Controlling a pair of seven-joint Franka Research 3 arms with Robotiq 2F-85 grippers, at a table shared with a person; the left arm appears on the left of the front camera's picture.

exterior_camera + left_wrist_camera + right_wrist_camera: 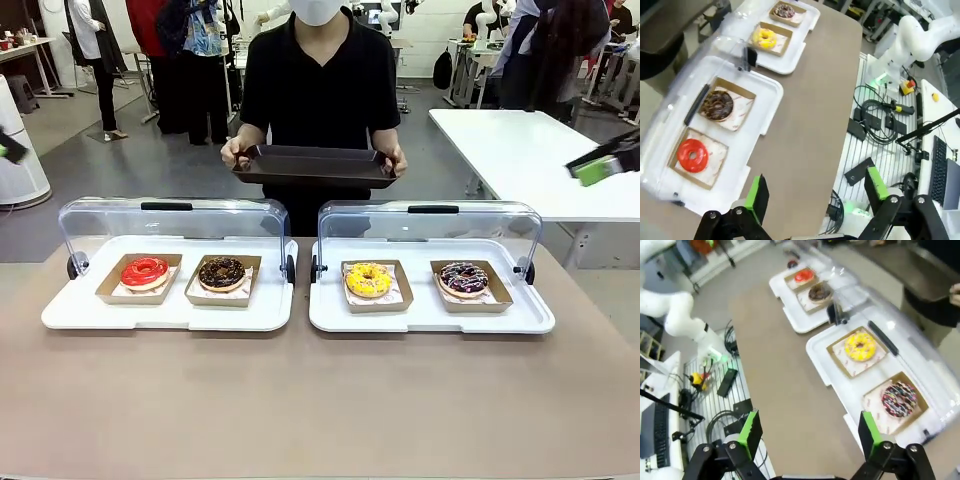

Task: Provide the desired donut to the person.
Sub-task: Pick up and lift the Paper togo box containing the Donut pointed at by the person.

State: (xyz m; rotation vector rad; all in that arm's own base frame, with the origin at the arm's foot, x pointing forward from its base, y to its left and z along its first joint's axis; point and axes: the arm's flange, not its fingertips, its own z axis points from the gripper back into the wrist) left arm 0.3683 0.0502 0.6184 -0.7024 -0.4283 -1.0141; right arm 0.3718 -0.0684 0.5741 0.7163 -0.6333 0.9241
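Four donuts lie in cardboard holders on two white trays with raised clear lids. The left tray (pixel 70 315) carries a red donut (pixel 145 272) and a chocolate donut (pixel 222 272). On the right tray (pixel 425 318) are a yellow donut (pixel 368 279) and a dark sprinkled donut (pixel 464 278). The person (pixel 320 80) stands at the far side holding a dark tray (pixel 315 165) in both hands. My left gripper (pixel 816 192) is open, high above the table's left end, near the red donut (pixel 692 155). My right gripper (pixel 809 432) hangs open above the right end, near the sprinkled donut (pixel 899 398).
A white table (pixel 530 150) stands at the back right. Bare brown tabletop (pixel 320 400) stretches in front of the trays. Cables and boxes lie on the rack on my side of the table, and a keyboard on a white desk beyond the rack. Bystanders stand far off.
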